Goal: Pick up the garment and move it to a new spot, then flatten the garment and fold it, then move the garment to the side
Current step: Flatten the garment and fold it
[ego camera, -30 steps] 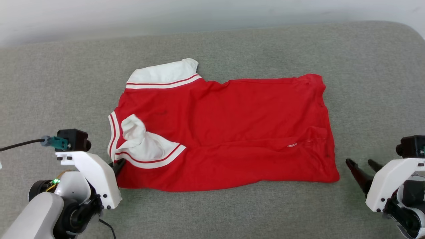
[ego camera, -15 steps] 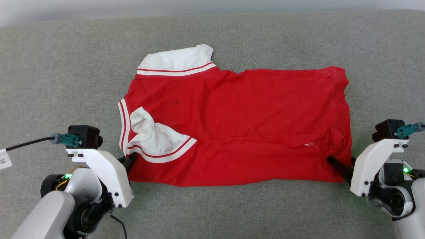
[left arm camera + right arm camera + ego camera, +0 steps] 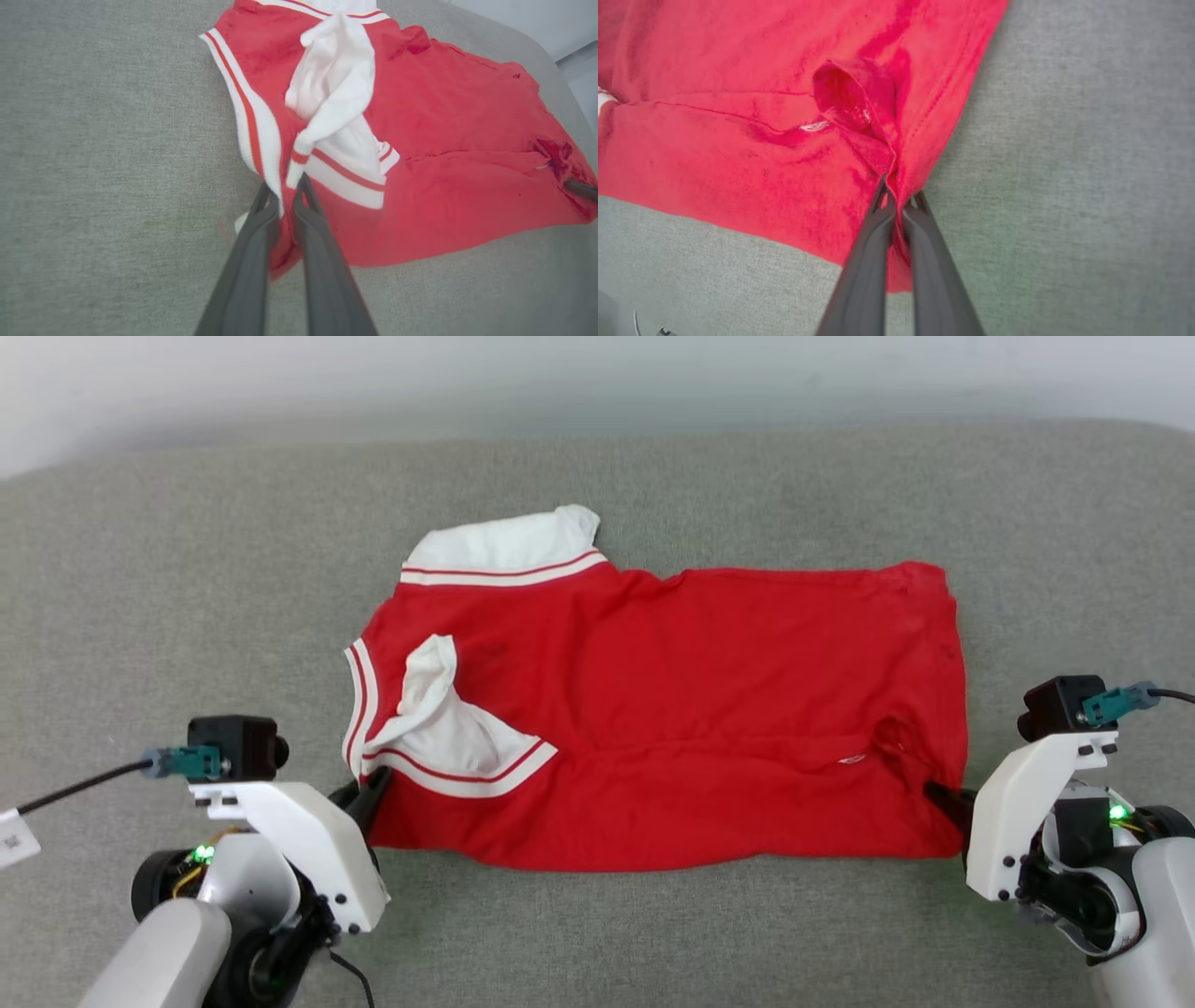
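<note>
The garment (image 3: 672, 709) is a red jersey with white panels and red-white striped trim, spread sideways on the grey cushion, plain red side up. My left gripper (image 3: 373, 789) is at its near left corner and, in the left wrist view, my left gripper (image 3: 286, 189) is shut on the striped trim of the garment (image 3: 444, 154). My right gripper (image 3: 938, 796) is at the near right corner. Seen from the right wrist, the right gripper (image 3: 896, 196) is shut on a pinched fold of the garment (image 3: 738, 154). The lettering is hidden.
A grey fabric cushion (image 3: 187, 569) runs under everything, with bare cloth on all sides of the jersey. A pale wall (image 3: 560, 373) lies beyond its far edge. A white cable tag (image 3: 14, 840) hangs at the left edge.
My right gripper moved in from the right with its fingers apart and has shut on the jersey's near right corner, bunching the cloth there. The head camera shifted. The left gripper kept its hold.
</note>
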You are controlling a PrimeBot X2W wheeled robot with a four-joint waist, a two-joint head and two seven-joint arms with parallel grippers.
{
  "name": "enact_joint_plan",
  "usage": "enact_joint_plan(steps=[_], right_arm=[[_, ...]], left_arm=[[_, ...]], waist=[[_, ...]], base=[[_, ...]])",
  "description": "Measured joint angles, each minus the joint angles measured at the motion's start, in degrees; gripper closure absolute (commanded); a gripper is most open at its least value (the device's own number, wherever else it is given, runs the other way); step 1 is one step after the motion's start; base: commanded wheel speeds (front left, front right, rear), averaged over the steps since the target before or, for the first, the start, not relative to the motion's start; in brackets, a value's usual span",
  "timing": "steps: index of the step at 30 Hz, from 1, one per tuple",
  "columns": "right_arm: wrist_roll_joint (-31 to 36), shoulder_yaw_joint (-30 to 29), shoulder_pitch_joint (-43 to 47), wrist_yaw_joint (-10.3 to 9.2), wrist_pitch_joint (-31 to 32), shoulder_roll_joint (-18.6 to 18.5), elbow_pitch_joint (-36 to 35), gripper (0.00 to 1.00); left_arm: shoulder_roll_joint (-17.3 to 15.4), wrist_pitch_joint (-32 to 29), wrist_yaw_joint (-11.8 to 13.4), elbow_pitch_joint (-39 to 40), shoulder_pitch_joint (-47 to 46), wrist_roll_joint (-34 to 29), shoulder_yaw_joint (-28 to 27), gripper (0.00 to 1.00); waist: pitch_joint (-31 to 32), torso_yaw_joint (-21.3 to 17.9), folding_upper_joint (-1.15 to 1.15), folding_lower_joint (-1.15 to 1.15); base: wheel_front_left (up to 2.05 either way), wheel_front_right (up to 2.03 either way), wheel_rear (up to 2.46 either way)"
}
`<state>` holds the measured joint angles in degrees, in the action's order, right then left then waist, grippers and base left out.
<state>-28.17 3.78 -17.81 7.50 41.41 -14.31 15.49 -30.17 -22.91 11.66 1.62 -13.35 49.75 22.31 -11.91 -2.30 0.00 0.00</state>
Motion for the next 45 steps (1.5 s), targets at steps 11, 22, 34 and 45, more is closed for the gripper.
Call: enact_joint_plan(steps=[11,22,34,45], right_arm=[[-0.1,-1.8,7.3,0.0,3.4,-0.4,-5.6,1.0],[0.8,-4.4,13.3,0.0,2.3,1.3,-4.4,0.0],[3.6,-2.1,13.5,0.0,-21.8,0.9,-5.6,0.0],[10.8,-5.8,11.8,0.0,-37.4,5.3,-14.2,0.0]], left_arm=[[-0.1,2.7,3.3,3.2,9.6,1.0,-1.3,1.0],[3.6,4.6,4.2,-1.1,14.6,5.2,-2.3,0.39],[4.6,13.2,1.1,-6.6,11.0,1.7,-3.3,0.0],[3.5,18.5,0.3,-6.3,-1.8,-3.2,-4.9,0.0]], waist=[[7.4,0.7,0.0,-0.01],[7.7,0.6,0.0,0.0],[9.1,-1.5,0.0,0.0],[8.0,-5.9,0.0,0.0]], base=[[0.0,0.0,0.0],[0.0,0.0,0.0],[0.0,0.0,0.0],[0.0,0.0,0.0]])
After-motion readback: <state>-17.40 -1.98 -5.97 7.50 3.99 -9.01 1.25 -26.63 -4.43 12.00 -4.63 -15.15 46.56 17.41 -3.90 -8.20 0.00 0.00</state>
